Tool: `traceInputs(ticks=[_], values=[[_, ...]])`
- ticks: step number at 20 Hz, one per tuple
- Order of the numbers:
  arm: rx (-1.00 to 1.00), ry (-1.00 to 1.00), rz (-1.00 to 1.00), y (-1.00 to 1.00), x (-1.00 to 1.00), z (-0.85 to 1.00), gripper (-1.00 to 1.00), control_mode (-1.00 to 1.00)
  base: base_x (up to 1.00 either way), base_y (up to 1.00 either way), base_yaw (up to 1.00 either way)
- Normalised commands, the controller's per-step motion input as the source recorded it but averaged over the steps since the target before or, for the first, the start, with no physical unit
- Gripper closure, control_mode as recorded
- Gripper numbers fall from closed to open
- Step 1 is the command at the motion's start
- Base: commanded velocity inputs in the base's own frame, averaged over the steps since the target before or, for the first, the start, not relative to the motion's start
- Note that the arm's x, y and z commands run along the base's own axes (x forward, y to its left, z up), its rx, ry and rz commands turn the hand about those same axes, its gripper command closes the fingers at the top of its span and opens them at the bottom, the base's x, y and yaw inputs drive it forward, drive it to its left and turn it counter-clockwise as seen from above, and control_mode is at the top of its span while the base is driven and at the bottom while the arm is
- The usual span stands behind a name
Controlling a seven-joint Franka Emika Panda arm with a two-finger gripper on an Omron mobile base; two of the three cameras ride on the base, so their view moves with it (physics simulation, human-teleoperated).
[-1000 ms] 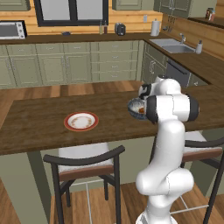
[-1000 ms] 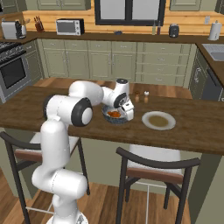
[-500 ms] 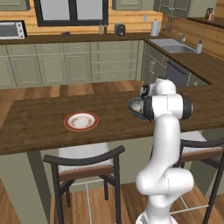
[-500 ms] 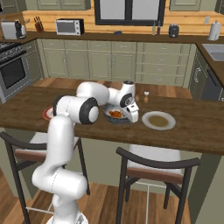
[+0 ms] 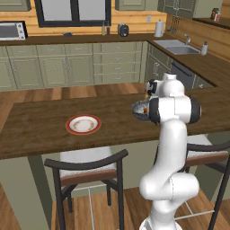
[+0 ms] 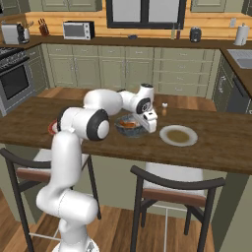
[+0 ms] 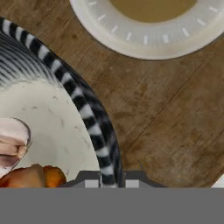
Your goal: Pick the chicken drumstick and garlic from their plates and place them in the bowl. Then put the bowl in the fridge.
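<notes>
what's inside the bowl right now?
In the hand view the bowl holds the chicken drumstick and, beside it, the pale garlic. Both run off the picture's edge, so the rest of the inside is out of sight. The jaws straddle the rim.

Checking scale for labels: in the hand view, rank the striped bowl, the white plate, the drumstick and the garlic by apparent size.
1. Dark striped bowl with white inside, cropped.
2. White round plate with brown centre, cropped; true ranking against the bowl is unsure.
3. Pale pinkish garlic and orange-brown chicken drumstick: both cut off, so unranked.

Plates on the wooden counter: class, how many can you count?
2: a red-rimmed round plate left of the arm, and a white-rimmed, brown-centred plate right of the dark striped bowl. The arm may hide others.
</notes>
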Motion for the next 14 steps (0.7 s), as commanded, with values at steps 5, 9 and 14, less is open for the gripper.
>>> traceInputs(ticks=[5, 9, 14], values=[[0.00, -0.20, 0.01, 0.37, -0.80, 0.92, 1.00, -1.00, 0.00, 0.00, 0.00], [0.00, -0.22, 0.04, 0.46, -1.00, 1.00, 1.00, -1.00, 0.00, 0.00, 0.00], [0.05, -0.15, 0.04, 0.46, -1.00, 1.00, 1.00, -1.00, 0.00, 0.00, 0.00]])
